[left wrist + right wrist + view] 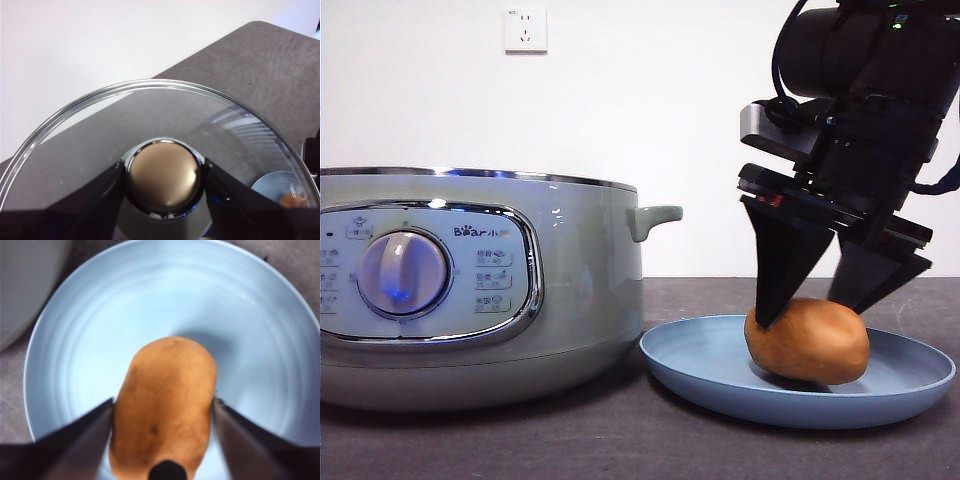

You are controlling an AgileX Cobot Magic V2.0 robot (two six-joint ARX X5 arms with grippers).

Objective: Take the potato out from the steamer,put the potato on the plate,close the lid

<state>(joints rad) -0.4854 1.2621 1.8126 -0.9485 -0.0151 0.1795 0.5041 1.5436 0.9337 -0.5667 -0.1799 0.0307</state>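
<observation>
On the plate [700, 375] — potato [810, 342] between right hand [815, 300] jaws.

Steamer [470, 290] mouth uncovered, open from above. Plate [700, 365] sits just beside steamer, narrow gap. Right hand [815, 300] and potato [808, 340] block the plate's middle.

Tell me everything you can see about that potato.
The potato is a lumpy oval with smooth orange-brown skin and a few faint dark specks. It lies on its side in the blue plate, resting on the plate's floor, beside the steamer. The right gripper straddles it from above, one black jaw at each flank.
</observation>
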